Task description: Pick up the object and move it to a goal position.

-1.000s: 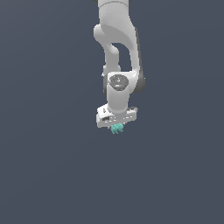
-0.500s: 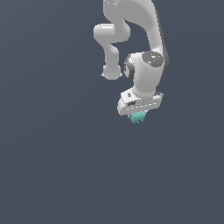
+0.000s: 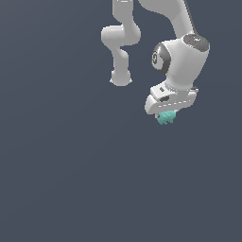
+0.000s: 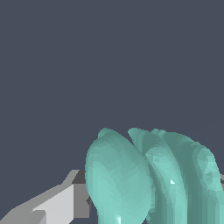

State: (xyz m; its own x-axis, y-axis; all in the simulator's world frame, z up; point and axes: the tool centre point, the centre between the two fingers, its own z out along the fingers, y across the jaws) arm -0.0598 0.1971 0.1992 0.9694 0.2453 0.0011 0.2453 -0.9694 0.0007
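1. Nearest to the wrist camera is the object (image 4: 148, 179), a teal lump with rounded, ridged lobes and a smooth, slightly glossy surface. It fills the space directly in front of the gripper (image 3: 166, 115).
2. In the exterior view the object (image 3: 166, 117) sits just under the gripper and touches its underside, clear of anything below. I judge that the jaws are closed on it, because it hangs there without other support.
3. One grey, flat-faced finger (image 4: 57, 203) is visible beside the object; only a sliver of the other finger shows at the right edge.
4. The step in hand seems to be the carry toward the goal. To do it well, keep the squeeze constant and move smoothly, because the lobed shape gives only small contact areas and can rotate.
5. Above the gripper, the arm (image 3: 182, 61) is white, smooth and rounded.
6. No goal marker is visible.
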